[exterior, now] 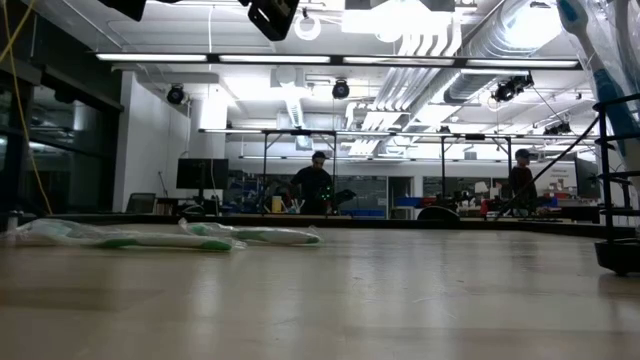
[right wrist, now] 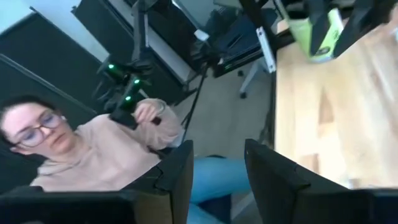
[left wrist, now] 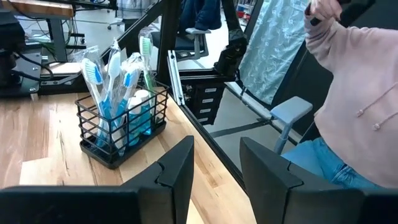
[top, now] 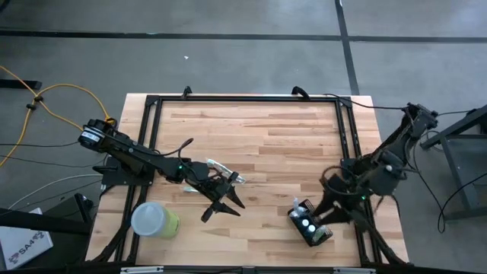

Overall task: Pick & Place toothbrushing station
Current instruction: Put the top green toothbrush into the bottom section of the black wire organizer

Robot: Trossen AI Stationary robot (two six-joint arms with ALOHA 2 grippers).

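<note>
The toothbrushing station, a small black wire basket holding blue toothbrushes and two bottles, stands on its base near the table's near right corner. It also shows in the left wrist view and at the right edge of the low view. My right gripper hangs just beside and above it, open, with nothing between its fingers. My left gripper hovers open over the table's left middle, pointing toward the station, with a wide stretch of table between them.
A lime-green cup with a whitish lid stands at the near left. Wrapped toothbrushes lie flat on the wood beside my left arm. A black frame rail borders the table. A person in a pink hoodie sits at the near side.
</note>
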